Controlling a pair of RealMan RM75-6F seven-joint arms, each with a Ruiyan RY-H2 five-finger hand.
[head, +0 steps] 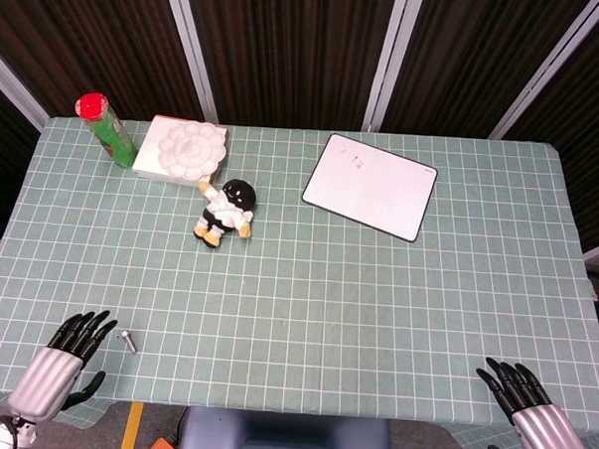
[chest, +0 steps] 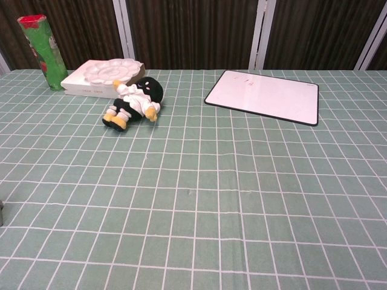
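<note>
My left hand [head: 67, 360] rests at the table's near left corner, fingers spread and holding nothing. A small metal bolt [head: 128, 338] lies on the cloth just right of its fingertips, not touching them. At the near right corner my right hand [head: 528, 406] lies with fingers apart and nothing in it. Further off, a black-headed plush doll [head: 224, 211] [chest: 134, 103] lies on its side. Neither hand shows clearly in the chest view.
A green can with a red lid [head: 107, 129] [chest: 43, 51] stands at the far left beside a white flower-shaped palette on a box [head: 182, 149] [chest: 106, 76]. A white board with a black rim [head: 370, 185] [chest: 264, 96] lies far right. Green checked cloth [head: 356, 307] covers the table.
</note>
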